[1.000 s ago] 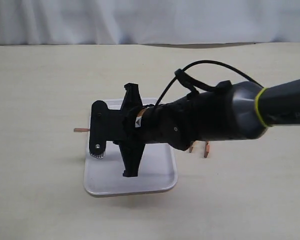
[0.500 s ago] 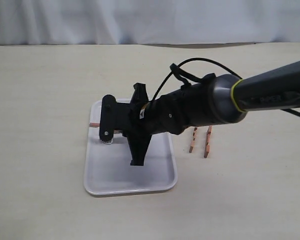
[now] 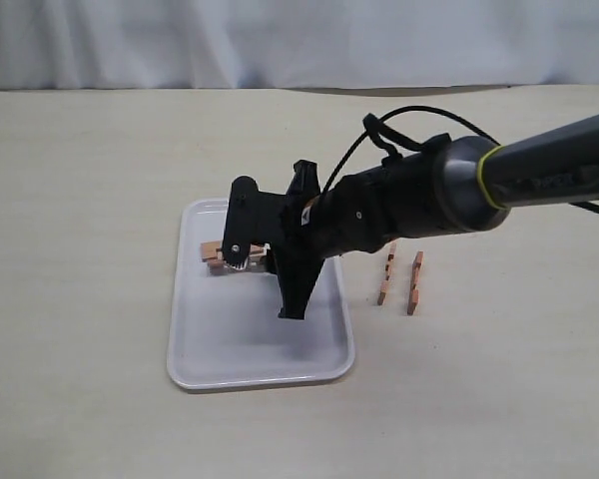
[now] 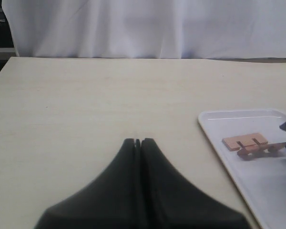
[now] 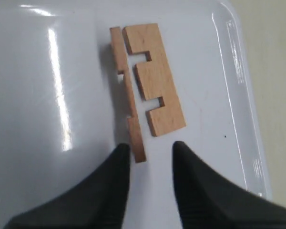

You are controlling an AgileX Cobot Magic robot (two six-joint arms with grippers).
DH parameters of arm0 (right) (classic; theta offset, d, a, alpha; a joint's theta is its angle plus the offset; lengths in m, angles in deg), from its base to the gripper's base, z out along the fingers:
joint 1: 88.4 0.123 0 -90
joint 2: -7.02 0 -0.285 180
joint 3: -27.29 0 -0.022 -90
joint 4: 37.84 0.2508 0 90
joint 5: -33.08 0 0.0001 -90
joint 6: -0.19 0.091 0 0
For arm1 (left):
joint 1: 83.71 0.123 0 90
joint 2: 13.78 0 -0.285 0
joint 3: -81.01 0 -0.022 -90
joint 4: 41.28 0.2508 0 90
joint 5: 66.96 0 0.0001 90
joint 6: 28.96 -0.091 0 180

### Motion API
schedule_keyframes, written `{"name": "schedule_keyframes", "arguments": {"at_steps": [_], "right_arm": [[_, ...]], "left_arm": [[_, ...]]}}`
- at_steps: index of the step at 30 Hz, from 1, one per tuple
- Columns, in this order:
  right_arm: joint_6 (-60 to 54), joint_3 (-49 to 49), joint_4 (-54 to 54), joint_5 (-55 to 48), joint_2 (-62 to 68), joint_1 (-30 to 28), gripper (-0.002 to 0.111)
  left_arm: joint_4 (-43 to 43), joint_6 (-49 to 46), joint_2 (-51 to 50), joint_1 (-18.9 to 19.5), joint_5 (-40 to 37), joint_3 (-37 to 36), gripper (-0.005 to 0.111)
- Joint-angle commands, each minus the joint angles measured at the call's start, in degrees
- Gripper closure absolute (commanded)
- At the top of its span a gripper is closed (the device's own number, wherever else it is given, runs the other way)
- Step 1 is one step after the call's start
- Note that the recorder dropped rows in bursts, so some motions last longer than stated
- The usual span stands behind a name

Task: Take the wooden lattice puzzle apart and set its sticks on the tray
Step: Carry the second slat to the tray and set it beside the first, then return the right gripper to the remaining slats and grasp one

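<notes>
The right gripper (image 5: 150, 146) hung low over the far left part of the tray (image 3: 250, 344), reaching across from the right, its fingers spread and gripping nothing. Two sticks lay on the tray under it, side by side. The flat stick (image 5: 152, 78) rested on its broad face, with its two square notches turned toward its neighbour. The thin stick (image 5: 127, 93) stood on its edge, close against the flat one. One end of the thin stick reached into the gap between the fingers and sat just beside one finger (image 5: 115, 167); whether the two touched could not be told. The other finger (image 5: 188, 167) stood clear of both sticks. On the table (image 3: 100, 180), right of the tray, lay a third stick (image 3: 385, 272), near the rim but apart from it. A fourth stick (image 3: 414, 282) lay just right of the third; they were roughly parallel, running near to far, and did not touch. No two of the four sticks were interlocked. The left gripper (image 4: 137, 141) was clenched tight with nothing between its fingers. It hung over bare table, off the tray and well apart from every stick. A white curtain (image 3: 280, 40) hung behind the far edge of the table.
</notes>
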Motion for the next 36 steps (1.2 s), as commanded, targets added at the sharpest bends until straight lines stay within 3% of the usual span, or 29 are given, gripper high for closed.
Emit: {"name": "schedule_keyframes", "arguments": {"at_steps": [1, 3, 10, 13, 18, 27, 36], "right_arm": [[0.43, 0.48, -0.29, -2.81, -3.12, -0.39, 0.045], [0.43, 0.48, -0.29, -6.15, -6.29, -0.39, 0.037], [15.06, 0.48, -0.44, -14.57, -17.44, -2.78, 0.037], [34.17, 0.48, -4.08, -19.31, -19.11, -8.27, 0.037], [56.37, 0.48, -11.12, -31.79, -15.75, -16.61, 0.037], [62.04, 0.28, -11.15, -36.96, -8.17, -17.22, 0.038], [62.58, 0.28, -11.15, -35.0, -3.45, -17.22, 0.066]], "left_arm": [[-0.02, -0.12, 0.03, -0.15, 0.86, -0.07, 0.107], [-0.02, -0.12, 0.03, -0.15, 0.7, -0.07, 0.107], [-0.02, -0.12, 0.03, -0.15, 0.81, -0.07, 0.107], [-0.02, -0.12, 0.03, -0.15, 0.81, -0.07, 0.107], [-0.02, -0.12, 0.03, -0.15, 0.81, -0.07, 0.107], [-0.02, -0.12, 0.03, -0.15, 0.81, -0.07, 0.107], [-0.02, -0.12, 0.03, -0.15, 0.81, -0.07, 0.107]]}}
